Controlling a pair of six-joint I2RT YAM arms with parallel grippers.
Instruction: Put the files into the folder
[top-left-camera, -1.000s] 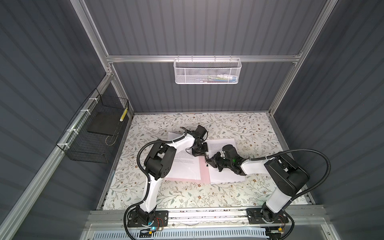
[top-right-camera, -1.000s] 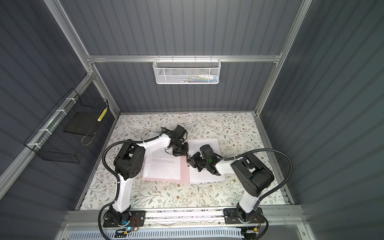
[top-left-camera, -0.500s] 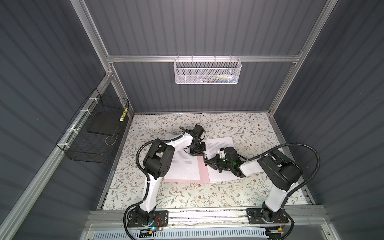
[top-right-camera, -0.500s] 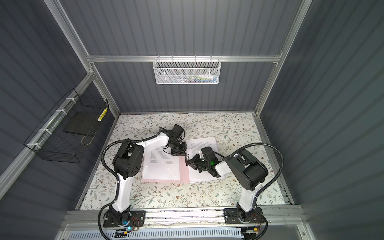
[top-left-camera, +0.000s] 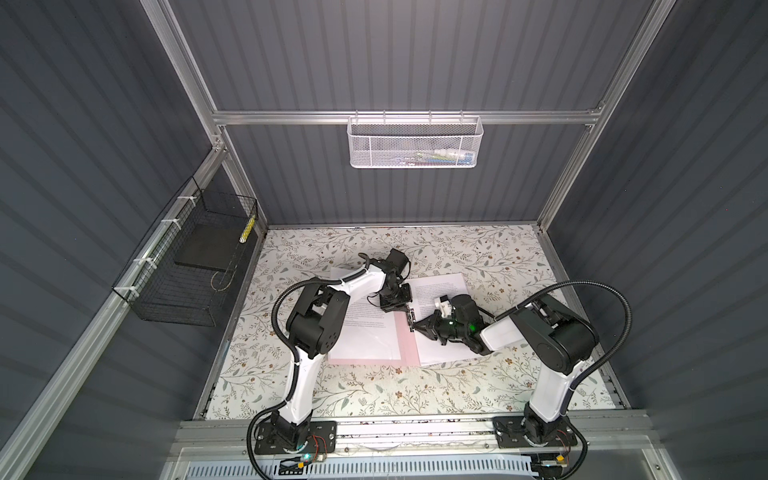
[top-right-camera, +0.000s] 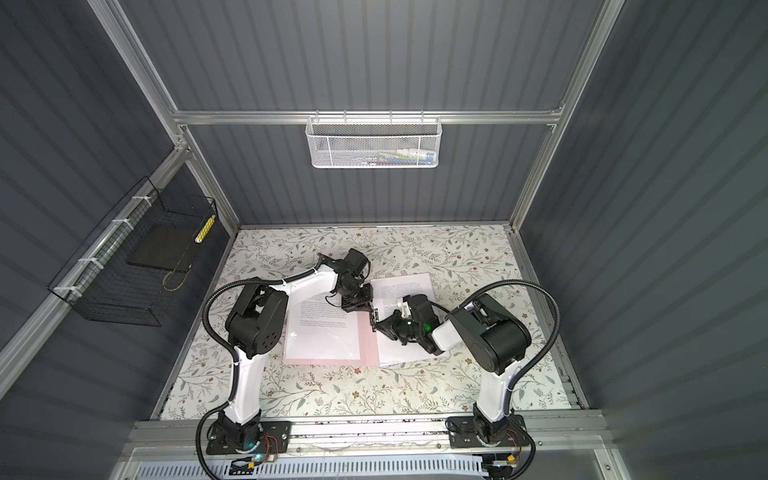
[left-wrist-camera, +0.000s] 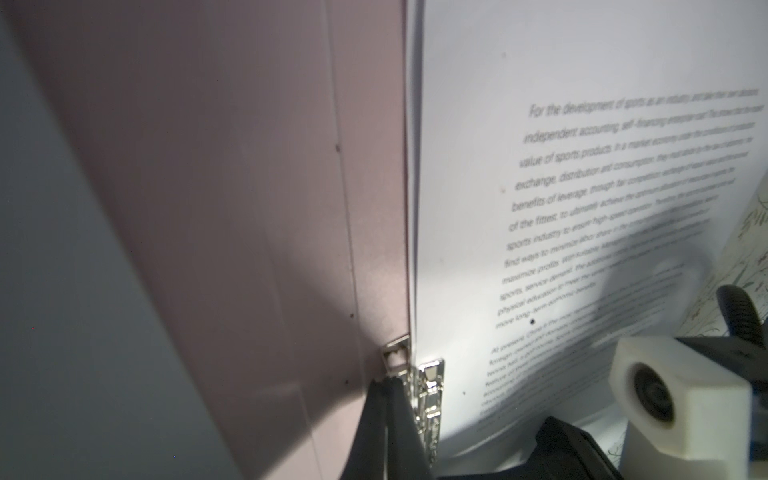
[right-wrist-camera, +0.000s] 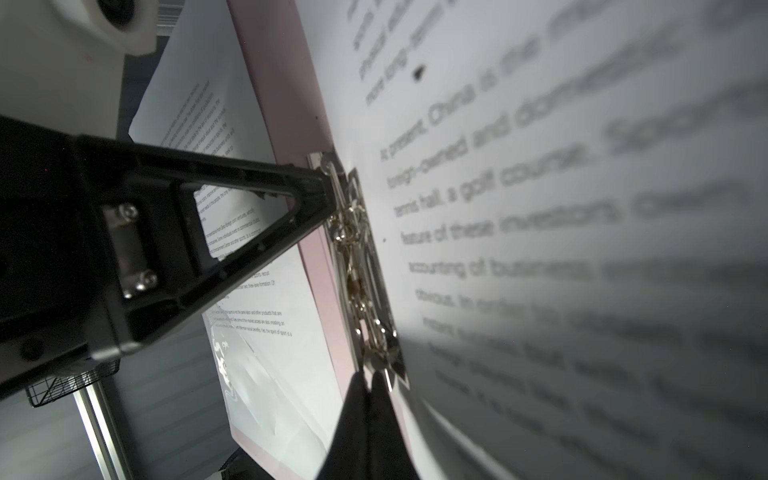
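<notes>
- Left gripper (top-left-camera: 409, 310) clenched, nothing visible between its fingers; in the right wrist view its tip touches the far end of the metal clip (right-wrist-camera: 357, 257).
- Right gripper (top-left-camera: 413, 329) likewise clenched and empty, tip against the clip's near end.
- Folder (top-left-camera: 409, 353) lies open and flat, mid-table, with its pink spine strip showing.
- Files: left sheet (top-left-camera: 365, 336) rests on the folder's left half; right sheet (top-left-camera: 440, 286) lies right of the spine, its edge beside the clip.
- Floral table (top-left-camera: 374, 390) underneath.
</notes>
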